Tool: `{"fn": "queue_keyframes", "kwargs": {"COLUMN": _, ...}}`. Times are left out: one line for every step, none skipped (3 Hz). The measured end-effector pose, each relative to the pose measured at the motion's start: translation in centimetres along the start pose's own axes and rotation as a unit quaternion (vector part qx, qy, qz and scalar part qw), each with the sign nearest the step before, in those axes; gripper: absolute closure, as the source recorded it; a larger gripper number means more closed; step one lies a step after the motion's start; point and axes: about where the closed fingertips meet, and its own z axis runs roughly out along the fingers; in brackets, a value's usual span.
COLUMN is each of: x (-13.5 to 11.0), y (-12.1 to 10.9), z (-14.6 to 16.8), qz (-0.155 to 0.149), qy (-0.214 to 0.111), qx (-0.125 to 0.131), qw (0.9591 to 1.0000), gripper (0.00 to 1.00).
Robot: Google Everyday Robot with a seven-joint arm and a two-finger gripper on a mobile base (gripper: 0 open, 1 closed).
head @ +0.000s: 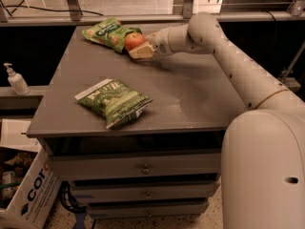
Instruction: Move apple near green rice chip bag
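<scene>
- At the far edge of the table (190, 99), in the one camera view, my gripper (137, 45) sits at the end of my outstretched arm (228, 56), low over the top.
- My fingers are opening around the apple (135, 40). The near finger (140, 53) shows pale against its lower side, and the far one is hidden behind the fruit.
- The apple is just beside the light green chip bag (106, 32), touching or nearly touching its right end. I cannot tell whether the apple rests on the table or hangs just above it.
- I judge the carry done or almost done, and what is left is the release, once any lowering still needed is finished.
- To do that well, I should make sure that the apple bears on the table and not on the crinkled bag edge, where it could tip and roll.
- I should open slowly and evenly, so that neither finger flicks the round fruit sideways.
- I should then draw back along my arm's own line, away from the bag, so as not to drag either thing.
- The dark green bag (114, 101) lies well apart near the front edge and needs no care.
</scene>
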Motion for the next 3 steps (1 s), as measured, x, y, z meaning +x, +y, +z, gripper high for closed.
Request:
{"fn": "queue_keyframes", "kwargs": {"x": -0.5, "y": 0.4, "z": 0.0, "qz": 0.001, "qy": 0.001, "qx": -0.006, "qw": 1.0000, "gripper": 0.13}}
{"fn": "queue_keyframes", "kwargs": {"x": -0.7, "y": 0.6, "z": -0.2, "qz": 0.003, "qy": 0.001, "qx": -0.010, "qw": 0.9999, "gripper": 0.00}}
{"fn": "queue_keyframes", "kwargs": {"x": -0.5, "y": 0.6, "z": -1.2, "qz": 0.007, "qy": 0.001, "qx": -0.011, "qw": 0.9999, "gripper": 0.00}}
